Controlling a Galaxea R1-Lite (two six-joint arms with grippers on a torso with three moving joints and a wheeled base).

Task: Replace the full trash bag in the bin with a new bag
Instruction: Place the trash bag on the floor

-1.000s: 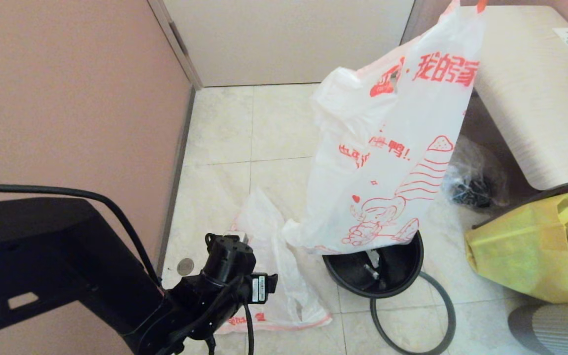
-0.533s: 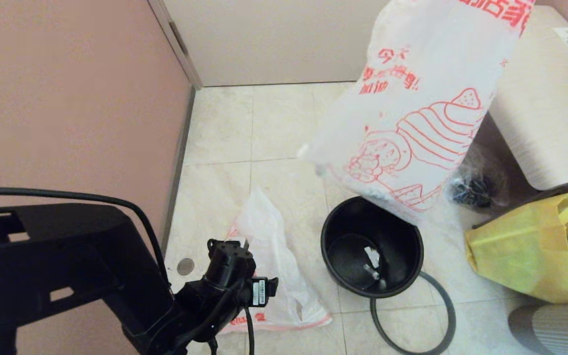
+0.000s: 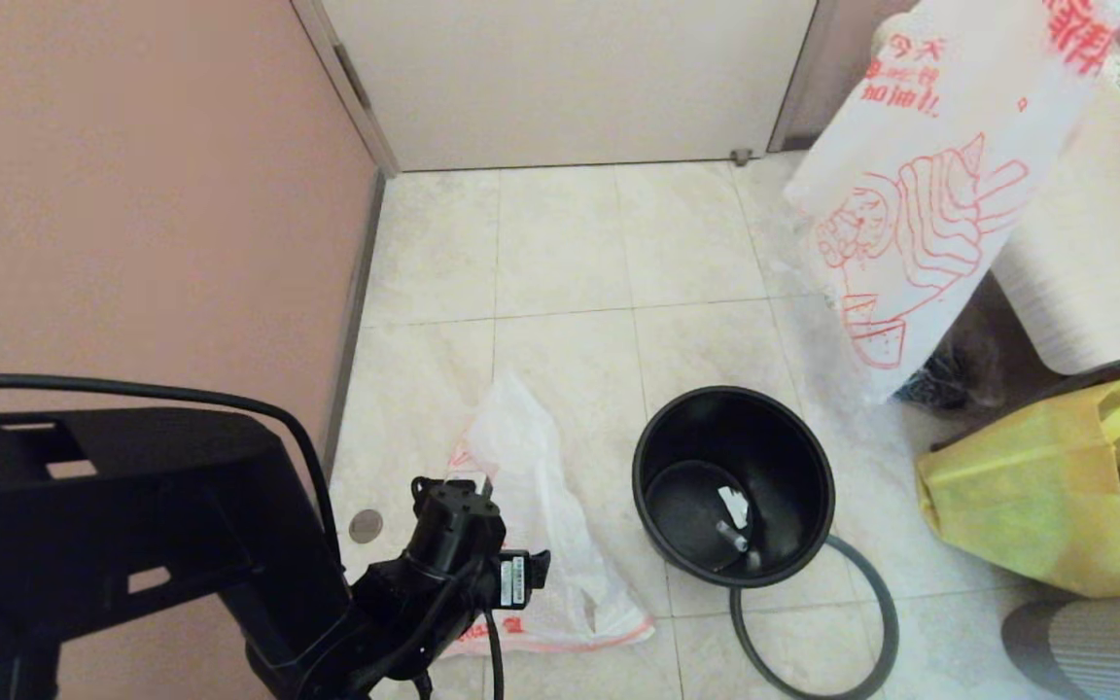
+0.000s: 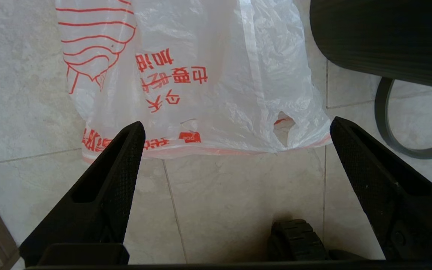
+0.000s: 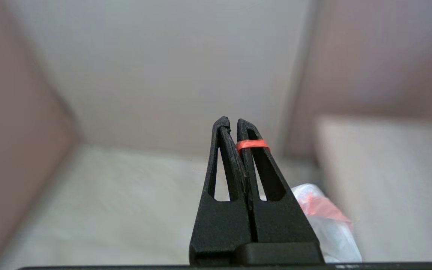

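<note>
A: What had moved since half a second before?

B: The full trash bag (image 3: 929,185), white with red print, had swung from over the bin (image 3: 733,483) up and to the robot's right. It hung in the air before the pale table (image 3: 1075,292), clear of the bin's mouth. The left arm had barely shifted.

A: What was in the bin?

B: It stood on the tiled floor (image 3: 560,243) with no liner. Only a white scrap and a small dark bit lay on its black bottom. Its grey hoop (image 3: 818,632) lay loose on the tiles, partly under the bin's near side.

A: Other containers?

B: A new bag (image 3: 541,535), white with the same red print, lay flat on the floor just left of the bin. A yellow shopping bag (image 3: 1036,496) sat to the right, something dark showing in its mouth. A small dark sack (image 3: 939,384) lay behind the hanging bag's lower end.

A: And the arms?

B: The right gripper (image 5: 237,131) was out of the head view, raised, its fingers pressed together on a red strip of the trash bag's handle. The left gripper (image 4: 234,140) hung low over the floor at the new bag's (image 4: 201,75) printed edge, pointing down, fingers (image 4: 122,165) spread wide and touching nothing.
</note>
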